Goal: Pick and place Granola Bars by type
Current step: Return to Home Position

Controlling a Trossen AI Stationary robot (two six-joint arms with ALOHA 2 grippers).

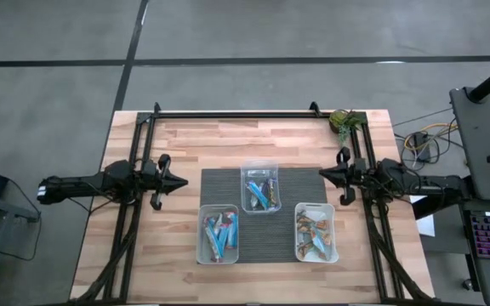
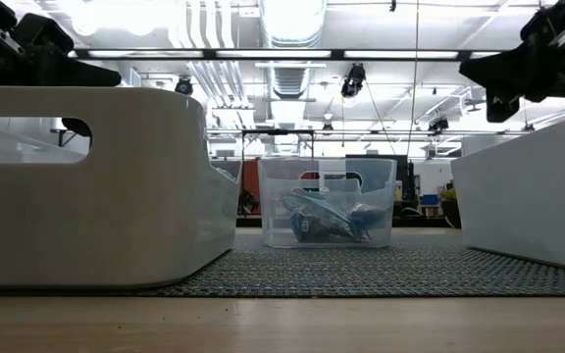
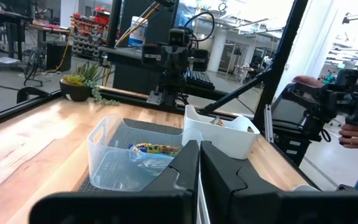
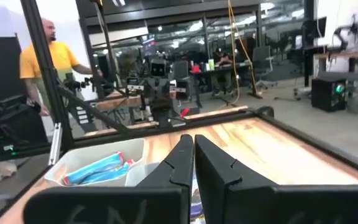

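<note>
Resting pressed together and empty, the left claw sits over the bare table at the left edge of the dark mat. The right claw, likewise closed on nothing, faces it from the mat's right edge. Between them the granola bars lie in three tubs: a clear middle tub, a left bin and a right bin. None seems loose on the table, though the wrappers are small from above. I judge this the parked pose between picks; next, a claw must open and dip into the middle tub.
</note>
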